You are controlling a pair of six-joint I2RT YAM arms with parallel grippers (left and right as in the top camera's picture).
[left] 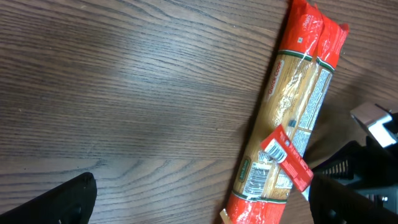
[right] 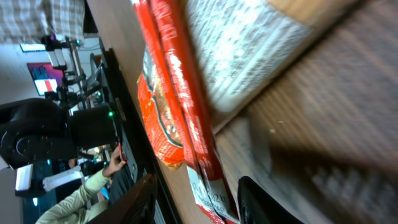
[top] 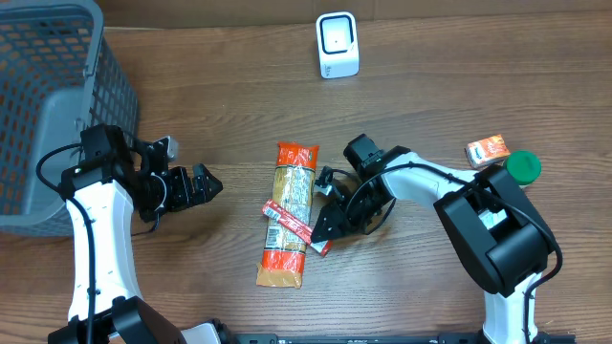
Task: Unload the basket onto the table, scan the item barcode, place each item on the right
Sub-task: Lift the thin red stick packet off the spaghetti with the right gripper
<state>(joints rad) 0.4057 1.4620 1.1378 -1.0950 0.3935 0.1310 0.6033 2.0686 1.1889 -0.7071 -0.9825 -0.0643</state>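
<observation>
As I stand by the table, a slim red packet (top: pixel 290 225) lies slantwise across a long bag of pasta (top: pixel 293 177) in the middle of the tabletop (top: pixel 220 96), a little toward the near edge. I take this packet to be the item to scan. One end rests on the pasta and shows a white barcode (left: pixel 273 148) facing up. The other end pokes off the bag on the right side.

The right claw (top: pixel 323 227) is down at that free end. Its jaws sit partly apart, one on each side of the packet, and a gap shows on one side. I judge it is not gripping yet. The left claw (top: pixel 208 183) hangs wide open and holds nothing, left of the pasta and apart from it.

A small white scanner (top: pixel 337 45) stands at the middle of the far edge. A grey basket (top: pixel 57 96) fills the far left corner. An orange box (top: pixel 488 150) and a green lid (top: pixel 522 167) sit toward the right edge.

The step in hand looks like the pick-up. To do it well, the jaws should pinch only the free end, square across the packet, so the barcode stays uncovered. The lift should go straight up so the pasta is not dragged along. Then the barcode should be turned to face the scanner and held flat and steady before it.
</observation>
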